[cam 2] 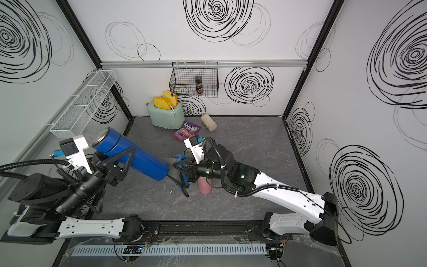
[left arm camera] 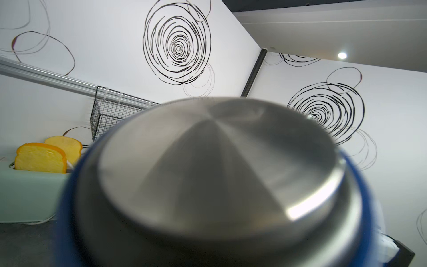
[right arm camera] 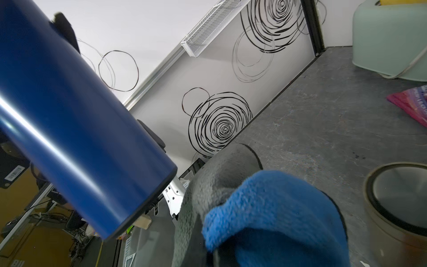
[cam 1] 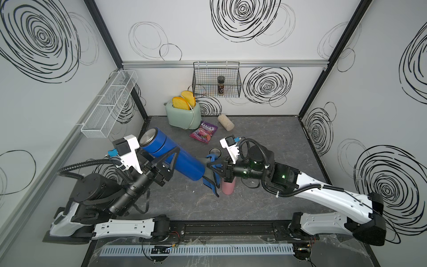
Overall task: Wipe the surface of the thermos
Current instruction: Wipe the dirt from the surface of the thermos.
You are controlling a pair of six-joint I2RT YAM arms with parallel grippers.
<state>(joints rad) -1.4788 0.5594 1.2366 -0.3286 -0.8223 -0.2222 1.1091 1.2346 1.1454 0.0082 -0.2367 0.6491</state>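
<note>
The left gripper is clamped across the middle of the blue thermos and holds it off the table. The thermos is tilted, with its steel cap up toward the left wall and its base down toward the centre. The right gripper is pinched tight on a grey-and-blue cloth, which hangs right at the thermos's base. From these views I cannot tell whether cloth and thermos touch. A pink cup stands on the table beneath the right gripper. Farther back lies a purple and pink snack bag, its printed name too small to read. Just past it are a beige roll and a mint-green toaster with two slices in it. On the back wall hangs a black wire basket holding a dark jar, whose label is unreadable.
</note>
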